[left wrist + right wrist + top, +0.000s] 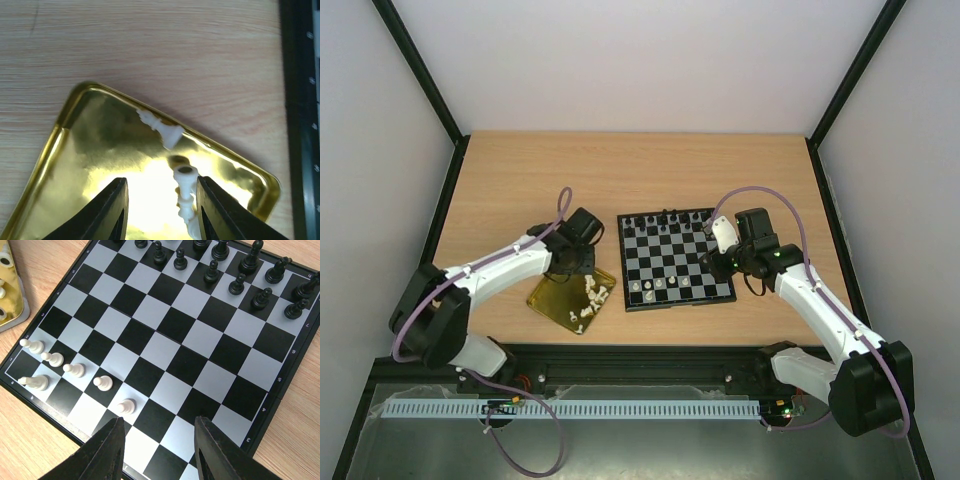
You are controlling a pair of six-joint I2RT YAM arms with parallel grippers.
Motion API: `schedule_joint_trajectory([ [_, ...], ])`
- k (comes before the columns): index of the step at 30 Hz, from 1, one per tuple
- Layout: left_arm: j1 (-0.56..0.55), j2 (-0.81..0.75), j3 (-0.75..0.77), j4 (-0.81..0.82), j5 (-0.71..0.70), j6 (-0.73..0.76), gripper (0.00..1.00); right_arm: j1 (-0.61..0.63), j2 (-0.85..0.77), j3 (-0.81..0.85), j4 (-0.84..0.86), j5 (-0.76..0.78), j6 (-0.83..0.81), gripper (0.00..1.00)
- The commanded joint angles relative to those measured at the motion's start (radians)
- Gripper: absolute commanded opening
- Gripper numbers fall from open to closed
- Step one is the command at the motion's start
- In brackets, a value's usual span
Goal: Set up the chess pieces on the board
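Your left gripper (160, 186) is hanging over the gold tray (75, 97), jaws released and gripping nothing, with one of the chess pieces (185, 195) lying just inside its right finger. These are looking light, stiff and slick, likely to roll, so you should be pinching across the narrow stem. Your right gripper (157, 425) is hovering wide and empty above the board (160, 347), where six more are standing

Left arm (505, 262), 8 o'clock, and right arm (810, 295), 4 o'clock: white link shells, black joint housings, a purple cable (558, 440) looped along each. Left claw (161, 184) and right claw (159, 422): black tapered fingers (112, 210).
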Motion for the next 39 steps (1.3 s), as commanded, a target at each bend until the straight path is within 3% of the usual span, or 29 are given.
schedule_joint_trajectory([
  [1, 0.064, 0.036, -0.017, 0.07, 0.036, -0.026, 0.38, -0.004, -0.007, -0.006, -0.012, -0.014, 0.001, 0.41],
  [15, 0.091, 0.182, 0.025, 0.136, 0.068, -0.044, 0.33, -0.005, -0.006, -0.007, -0.014, -0.016, -0.004, 0.41],
  [39, 0.121, 0.187, -0.03, 0.136, 0.054, -0.013, 0.32, -0.005, 0.005, -0.008, -0.018, -0.023, -0.01, 0.41],
])
